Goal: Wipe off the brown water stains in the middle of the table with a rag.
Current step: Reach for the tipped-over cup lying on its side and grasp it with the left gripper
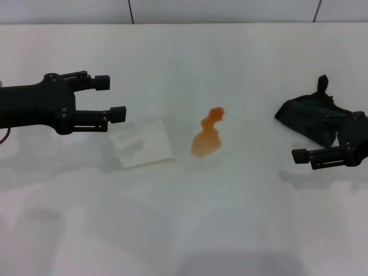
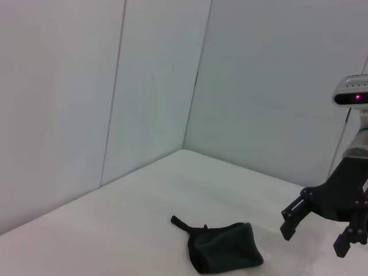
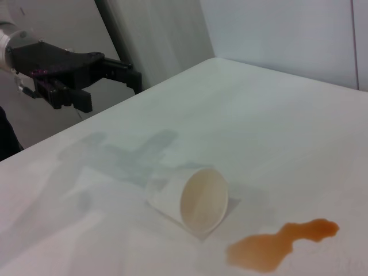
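The brown water stains [image 1: 207, 138] form one orange-brown blotch in the middle of the white table [image 1: 190, 230]; the blotch [image 3: 282, 244] also shows in the right wrist view. The black rag [image 1: 307, 115] lies crumpled at the right, and its pointed tip shows in the left wrist view [image 2: 224, 248]. My right gripper [image 1: 310, 141] hovers open at the rag's near edge, holding nothing; from the left wrist view it [image 2: 313, 240] stands just beside the cloth. My left gripper [image 1: 114, 99] is open and empty at the left, pointing toward the middle.
A whitish translucent cup [image 1: 144, 144] lies on its side between the left gripper and the stain, its mouth [image 3: 202, 200] facing the blotch. Walls rise beyond the table's far edge.
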`<action>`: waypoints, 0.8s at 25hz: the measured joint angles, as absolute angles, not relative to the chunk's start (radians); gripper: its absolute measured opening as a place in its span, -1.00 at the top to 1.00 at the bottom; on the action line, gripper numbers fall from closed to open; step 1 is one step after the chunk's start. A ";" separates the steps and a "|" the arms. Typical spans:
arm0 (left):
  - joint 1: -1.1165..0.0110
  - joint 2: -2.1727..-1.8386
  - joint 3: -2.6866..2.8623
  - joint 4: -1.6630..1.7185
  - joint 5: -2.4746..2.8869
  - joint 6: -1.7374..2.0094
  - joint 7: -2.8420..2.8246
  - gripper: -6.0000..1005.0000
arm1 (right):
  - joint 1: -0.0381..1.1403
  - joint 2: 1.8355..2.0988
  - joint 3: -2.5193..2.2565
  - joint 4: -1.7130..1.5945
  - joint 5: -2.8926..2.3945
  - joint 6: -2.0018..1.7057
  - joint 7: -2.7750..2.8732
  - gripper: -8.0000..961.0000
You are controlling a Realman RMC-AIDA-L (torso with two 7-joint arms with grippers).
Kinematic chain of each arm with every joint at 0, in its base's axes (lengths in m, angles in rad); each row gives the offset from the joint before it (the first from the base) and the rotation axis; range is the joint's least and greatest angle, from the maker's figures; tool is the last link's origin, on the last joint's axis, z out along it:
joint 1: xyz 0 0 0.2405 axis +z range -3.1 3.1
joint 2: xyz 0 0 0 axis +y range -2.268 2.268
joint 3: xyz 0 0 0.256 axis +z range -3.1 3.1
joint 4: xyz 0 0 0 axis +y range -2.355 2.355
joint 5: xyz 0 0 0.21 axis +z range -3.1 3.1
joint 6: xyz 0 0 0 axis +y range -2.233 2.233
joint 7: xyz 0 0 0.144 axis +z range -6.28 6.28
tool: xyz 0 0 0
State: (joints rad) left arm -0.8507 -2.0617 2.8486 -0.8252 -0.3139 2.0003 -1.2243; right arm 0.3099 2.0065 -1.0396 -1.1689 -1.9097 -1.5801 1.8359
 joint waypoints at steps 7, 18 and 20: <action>-0.851 -2.062 2.849 -0.825 -0.316 2.000 -1.226 -0.76 | 0.310 2.006 -1.043 -1.169 -1.910 -1.580 1.837 -0.82; -0.851 -2.059 2.849 -0.825 -0.315 2.000 -1.231 -0.76 | 0.311 2.006 -1.044 -1.168 -1.908 -1.575 1.838 -0.82; -0.851 -2.059 2.849 -0.825 -0.315 2.000 -1.231 -0.76 | 0.311 2.006 -1.045 -1.168 -1.908 -1.575 1.838 -0.82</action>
State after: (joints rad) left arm -0.8514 -2.0588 2.8486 -0.8252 -0.3146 2.0003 -1.2311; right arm 0.3111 2.0065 -1.0451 -1.1683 -1.9082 -1.5747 1.8377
